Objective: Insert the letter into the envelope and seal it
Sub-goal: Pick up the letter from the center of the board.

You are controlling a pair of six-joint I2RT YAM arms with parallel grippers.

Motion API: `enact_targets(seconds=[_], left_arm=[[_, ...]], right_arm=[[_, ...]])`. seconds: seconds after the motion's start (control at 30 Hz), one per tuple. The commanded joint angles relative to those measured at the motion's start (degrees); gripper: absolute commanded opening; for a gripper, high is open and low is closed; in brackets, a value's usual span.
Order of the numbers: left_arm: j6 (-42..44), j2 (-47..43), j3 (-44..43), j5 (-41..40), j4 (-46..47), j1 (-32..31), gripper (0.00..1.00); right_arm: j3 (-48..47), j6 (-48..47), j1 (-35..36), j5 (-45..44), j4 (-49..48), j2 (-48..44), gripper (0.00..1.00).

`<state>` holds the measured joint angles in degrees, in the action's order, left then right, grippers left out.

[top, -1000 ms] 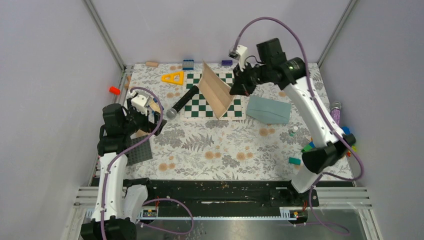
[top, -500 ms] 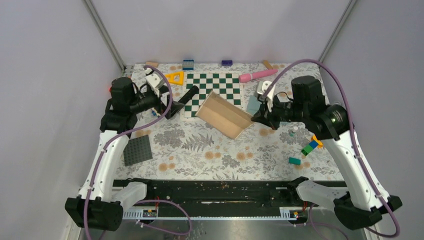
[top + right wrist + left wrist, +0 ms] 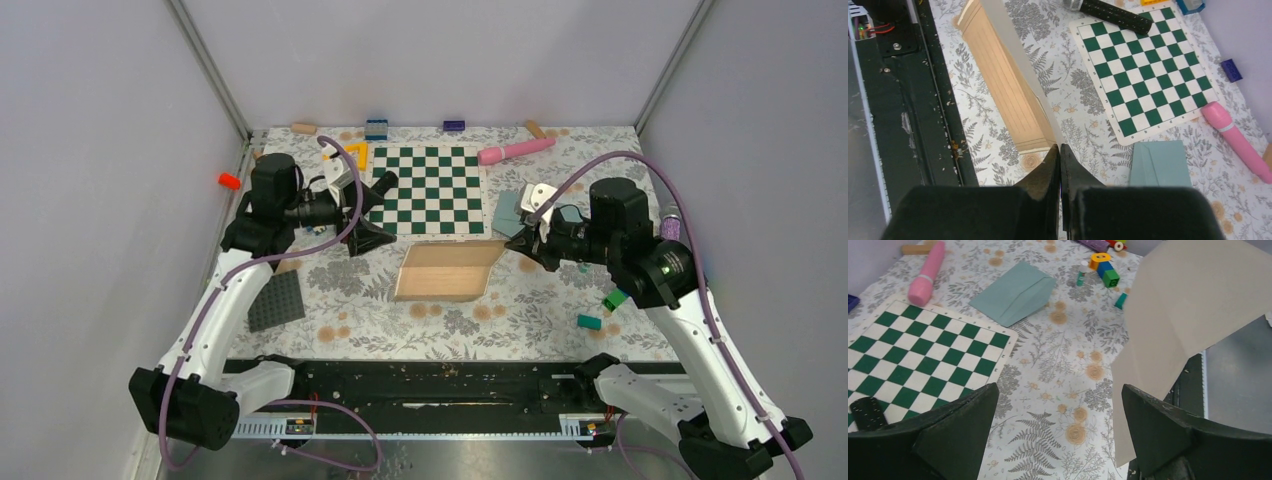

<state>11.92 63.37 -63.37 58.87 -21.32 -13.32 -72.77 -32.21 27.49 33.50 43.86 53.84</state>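
The letter (image 3: 445,272), a tan creased sheet, hangs partly folded just in front of the chessboard (image 3: 432,190), its lined face up. My right gripper (image 3: 515,243) is shut on the sheet's right corner; in the right wrist view the letter (image 3: 1008,90) runs out of the closed right gripper (image 3: 1060,150). The teal envelope (image 3: 508,212) lies flat behind that gripper, partly hidden, and shows again as the envelope (image 3: 1160,162). My left gripper (image 3: 378,213) stands open at the board's near-left corner, holding nothing. In its view the left gripper (image 3: 1058,435) faces the letter's pale back (image 3: 1188,300) and the envelope (image 3: 1015,291).
A dark grey baseplate (image 3: 277,300) lies at the left. A pink cylinder (image 3: 515,151) and small bricks sit along the back edge. Coloured bricks (image 3: 612,298) are scattered at the right. A black microphone (image 3: 1108,12) rests by the chessboard's left side.
The right gripper has carried the letter from upright over the chessboard down to in front of it. The left arm has swung from the left edge in toward the board.
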Motion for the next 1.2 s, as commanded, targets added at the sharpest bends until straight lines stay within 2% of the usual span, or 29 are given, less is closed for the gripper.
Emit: enact_targets(seconds=[0.0,0.43,0.7,1.1,1.17], left_arm=[[1.5,0.7,0.2,7.9,-0.3,-0.2,0.99],[3.9,1.5,0.9,10.9,-2.4,-2.0,0.99],[5.6,3.6,1.0,6.1,-2.6,-6.2,0.99],[6.9,5.9,0.1,0.4,-2.4,-8.5,0.99],[7.1,5.8,0.1,0.3,-2.4,-9.2,0.94]], right_arm=[[1.2,0.7,0.4,-2.5,-6.1,-2.0,0.00],[2.7,5.0,0.4,-13.1,-13.5,-3.7,0.00],[2.7,5.8,0.4,-12.1,-13.8,-4.4,0.00],[2.8,5.8,0.4,-12.4,-13.8,-4.6,0.00],[2.6,6.2,0.4,-12.6,-13.8,-4.5,0.00]])
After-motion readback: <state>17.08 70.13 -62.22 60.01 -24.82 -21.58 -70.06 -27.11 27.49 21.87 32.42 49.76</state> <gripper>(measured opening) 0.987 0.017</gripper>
